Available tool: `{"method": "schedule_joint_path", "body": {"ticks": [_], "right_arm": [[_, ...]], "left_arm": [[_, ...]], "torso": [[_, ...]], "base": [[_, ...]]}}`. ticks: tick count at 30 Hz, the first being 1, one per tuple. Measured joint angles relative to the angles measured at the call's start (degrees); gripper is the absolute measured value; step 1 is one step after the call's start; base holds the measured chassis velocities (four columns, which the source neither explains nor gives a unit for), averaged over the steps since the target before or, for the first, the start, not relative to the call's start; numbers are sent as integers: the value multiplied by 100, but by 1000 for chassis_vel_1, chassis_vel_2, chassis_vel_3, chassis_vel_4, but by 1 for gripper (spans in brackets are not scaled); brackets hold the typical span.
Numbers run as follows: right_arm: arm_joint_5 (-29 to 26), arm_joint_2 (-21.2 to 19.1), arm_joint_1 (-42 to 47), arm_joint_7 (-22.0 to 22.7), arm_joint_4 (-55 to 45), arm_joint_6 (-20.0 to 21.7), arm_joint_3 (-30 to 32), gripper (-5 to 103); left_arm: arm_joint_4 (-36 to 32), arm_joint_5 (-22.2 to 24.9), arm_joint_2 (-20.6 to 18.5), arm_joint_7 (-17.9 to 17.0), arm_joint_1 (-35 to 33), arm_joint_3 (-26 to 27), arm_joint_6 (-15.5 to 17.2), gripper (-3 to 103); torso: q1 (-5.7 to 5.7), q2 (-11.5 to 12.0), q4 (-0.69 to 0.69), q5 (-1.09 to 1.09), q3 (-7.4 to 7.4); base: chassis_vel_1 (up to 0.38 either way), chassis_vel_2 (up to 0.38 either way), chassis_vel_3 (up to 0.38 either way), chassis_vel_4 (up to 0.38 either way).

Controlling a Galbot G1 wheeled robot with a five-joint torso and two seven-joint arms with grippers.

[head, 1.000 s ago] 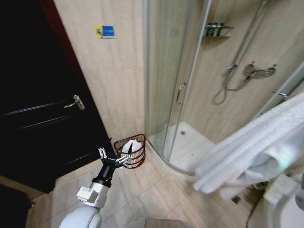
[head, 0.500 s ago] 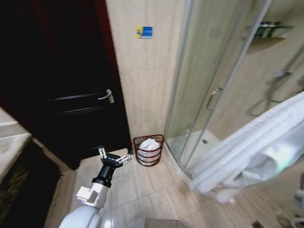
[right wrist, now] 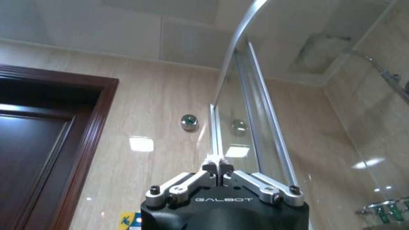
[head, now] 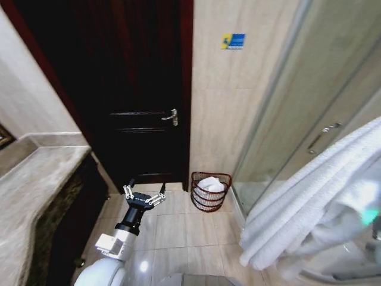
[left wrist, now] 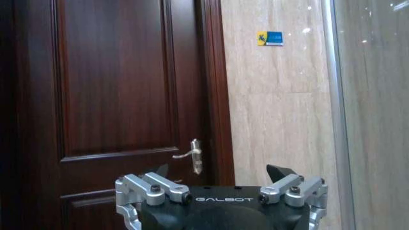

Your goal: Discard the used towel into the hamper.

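Left gripper empty, jaws spread wide, held out low. Right gripper raised, jaws pinched together on a sliver of white, probably the towel. Hamper beyond and right of the left jaws, below the towel. Best approached squarely, release directly above the rim.

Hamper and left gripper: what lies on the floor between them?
Nothing: in the head view, bare floor tiles separate the open left gripper from the hamper.
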State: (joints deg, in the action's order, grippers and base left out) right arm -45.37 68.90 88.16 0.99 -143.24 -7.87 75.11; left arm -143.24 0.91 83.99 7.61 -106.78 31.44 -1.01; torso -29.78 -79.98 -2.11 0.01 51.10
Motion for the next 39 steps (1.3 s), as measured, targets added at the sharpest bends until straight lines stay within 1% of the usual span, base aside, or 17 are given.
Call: {"method": "schedule_joint_path", "body": {"ticks": [4, 11, 19, 23, 26, 30, 32, 39], "right_arm": [[22, 8, 19, -17, 0, 0, 1, 1], [46, 7, 4, -17, 0, 2, -27, 1], [102, 24, -10, 2, 0, -17, -132, 1], [85, 30, -2, 30, 0, -48, -151, 1], [84, 41, 5, 14, -1, -74, -149, 1], [92, 47, 3, -20, 0, -115, -147, 1], [99, 41, -2, -26, 0, -146, -150, 1], [205, 22, -4, -14, 0, -239, -172, 1]], "left_arm": [[0, 0, 0, 0, 0, -1, 0, 100], [0, 0, 1, 0, 0, -1, 0, 100], [0, 0, -1, 0, 0, -1, 0, 100], [0, 0, -5, -1, 0, 1, 0, 100], [0, 0, -5, -2, 0, 1, 0, 100], [0, 0, -1, -1, 0, -1, 0, 100], [0, 0, 1, 0, 0, -2, 0, 100], [0, 0, 0, 1, 0, -2, 0, 100]], "torso": [[0, 0, 4, 0, 0], [0, 0, 2, 0, 0], [0, 0, 2, -2, 0], [-1, 0, 1, -8, 0], [0, 0, 1, -3, 0], [0, 0, 2, 3, 0], [0, 0, 3, 3, 0], [0, 0, 2, -2, 0]], "base": [[0, 0, 0, 0], [25, 26, -26, -19], [147, 143, -140, -159], [170, 152, -182, -167], [95, 122, -55, -74], [-14, -12, 9, 15], [-58, -73, 59, 46], [1, -16, 61, 46]]}}
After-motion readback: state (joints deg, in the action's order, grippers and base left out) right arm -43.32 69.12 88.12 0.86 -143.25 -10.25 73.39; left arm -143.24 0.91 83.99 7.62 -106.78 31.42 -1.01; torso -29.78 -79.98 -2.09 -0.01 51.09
